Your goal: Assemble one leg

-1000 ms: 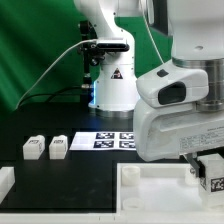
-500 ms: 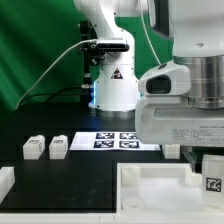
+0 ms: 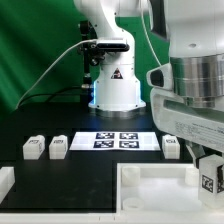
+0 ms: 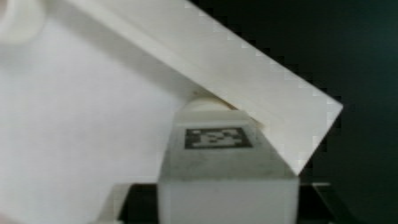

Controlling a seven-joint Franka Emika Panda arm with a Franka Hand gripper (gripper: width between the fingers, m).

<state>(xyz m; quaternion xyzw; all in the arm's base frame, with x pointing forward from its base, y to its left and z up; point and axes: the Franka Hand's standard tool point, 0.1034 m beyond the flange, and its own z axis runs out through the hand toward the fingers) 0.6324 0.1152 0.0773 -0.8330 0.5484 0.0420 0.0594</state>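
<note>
Three loose legs (image 3: 33,147) (image 3: 58,147) (image 3: 171,146) show only in the exterior view; wrist view shows fingers (image 4: 139,204) clamping the leg (image 4: 221,165).

No words or nos. legible from my end. Signs only: black warning triangle (image 3: 114,73) on arm's base (image 3: 113,96); b/w square tags on marker board (image 3: 115,140) and on the leg (image 4: 221,165), pattern only.

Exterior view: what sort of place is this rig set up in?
Most likely a robotics lab bench: a black table before a green backdrop, the marker board fixed on it, tagged white legs laid out beside it, and another leg in the gripper.
</note>
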